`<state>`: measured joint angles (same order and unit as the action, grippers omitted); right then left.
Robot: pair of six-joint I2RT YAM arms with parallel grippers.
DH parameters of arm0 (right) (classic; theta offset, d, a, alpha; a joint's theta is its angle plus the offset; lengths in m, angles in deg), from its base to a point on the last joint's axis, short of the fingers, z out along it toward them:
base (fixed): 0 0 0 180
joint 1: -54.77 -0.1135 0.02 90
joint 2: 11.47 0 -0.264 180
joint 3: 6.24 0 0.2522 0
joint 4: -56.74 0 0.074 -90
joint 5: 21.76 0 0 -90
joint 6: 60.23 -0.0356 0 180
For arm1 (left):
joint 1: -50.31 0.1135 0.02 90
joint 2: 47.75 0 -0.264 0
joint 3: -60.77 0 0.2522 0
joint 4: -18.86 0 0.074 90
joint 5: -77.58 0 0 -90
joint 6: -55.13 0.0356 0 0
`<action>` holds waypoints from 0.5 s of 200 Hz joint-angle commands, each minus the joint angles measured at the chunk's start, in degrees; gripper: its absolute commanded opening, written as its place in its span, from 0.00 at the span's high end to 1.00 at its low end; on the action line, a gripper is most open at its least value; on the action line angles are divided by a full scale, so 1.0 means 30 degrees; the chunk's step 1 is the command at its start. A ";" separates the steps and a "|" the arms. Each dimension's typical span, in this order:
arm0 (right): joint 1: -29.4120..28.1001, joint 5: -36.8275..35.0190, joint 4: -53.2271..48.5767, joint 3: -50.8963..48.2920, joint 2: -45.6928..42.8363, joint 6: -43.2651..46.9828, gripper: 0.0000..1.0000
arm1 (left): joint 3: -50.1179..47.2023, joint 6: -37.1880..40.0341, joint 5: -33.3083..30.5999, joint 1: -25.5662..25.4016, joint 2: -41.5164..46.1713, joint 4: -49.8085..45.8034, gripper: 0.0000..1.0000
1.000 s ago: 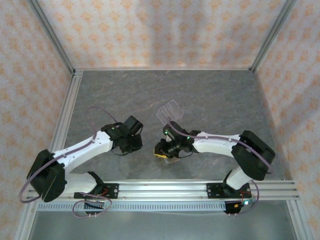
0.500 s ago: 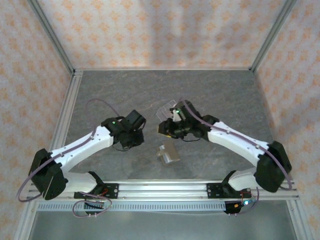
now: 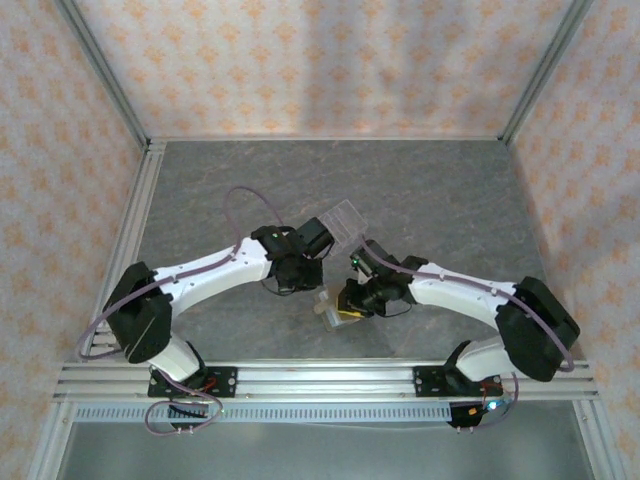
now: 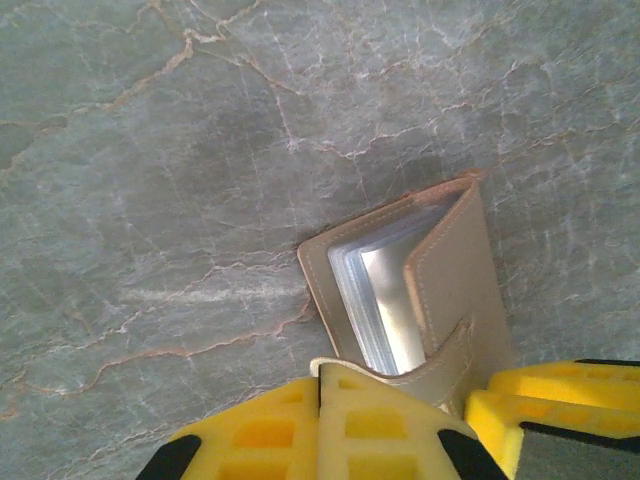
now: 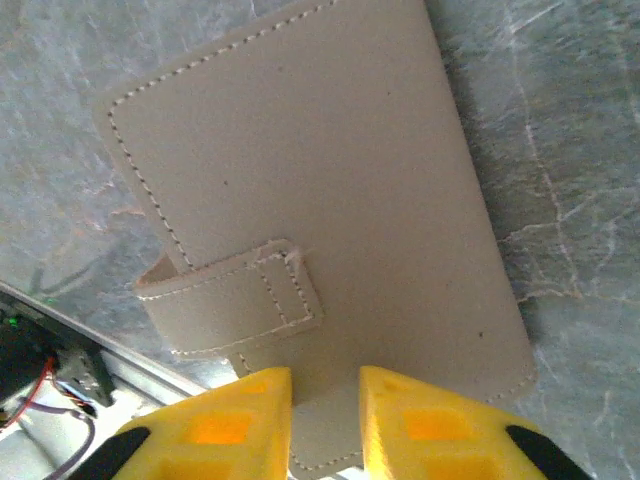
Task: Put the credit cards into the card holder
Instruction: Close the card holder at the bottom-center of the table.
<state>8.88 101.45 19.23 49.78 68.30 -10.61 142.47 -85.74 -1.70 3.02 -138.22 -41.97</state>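
The tan card holder (image 3: 333,307) lies near the worktop's (image 3: 200,190) front edge, with the clear stand beyond it. Both arms reach inward; the left gripper (image 4: 465,385) hovers shut and the right gripper (image 5: 325,390) partly open, neither pinching the holder.

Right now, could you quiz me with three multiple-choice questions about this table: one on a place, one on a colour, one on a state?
1. Where is the clear stand relative to the card holder?
A nearer the arm bases
B farther from them
C on top of it

2. What colour are the tool fingers?
A yellow
B blue
C black

3. The card holder is:
A strapped shut
B partly open
C torn in two

B: the top view shows it beyond the holder.
A: both wrist views show yellow.
B: the left wrist view shows clear sleeves inside.
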 commanded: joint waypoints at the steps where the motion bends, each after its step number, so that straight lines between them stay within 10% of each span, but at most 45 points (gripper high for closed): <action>1: -0.0140 -0.1607 -0.0141 0.0334 0.0459 0.0335 0.70 | 0.0529 0.0356 0.0459 -0.0249 -0.0563 0.0311 1.00; 100: -0.0494 -0.3052 -0.1018 0.0805 0.2902 0.0352 0.64 | -0.0724 0.0113 0.1909 -0.0340 -0.2237 0.1935 1.00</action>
<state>7.86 96.95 18.31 51.39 74.18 -9.54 141.51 -85.80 2.36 2.30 -143.27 -37.49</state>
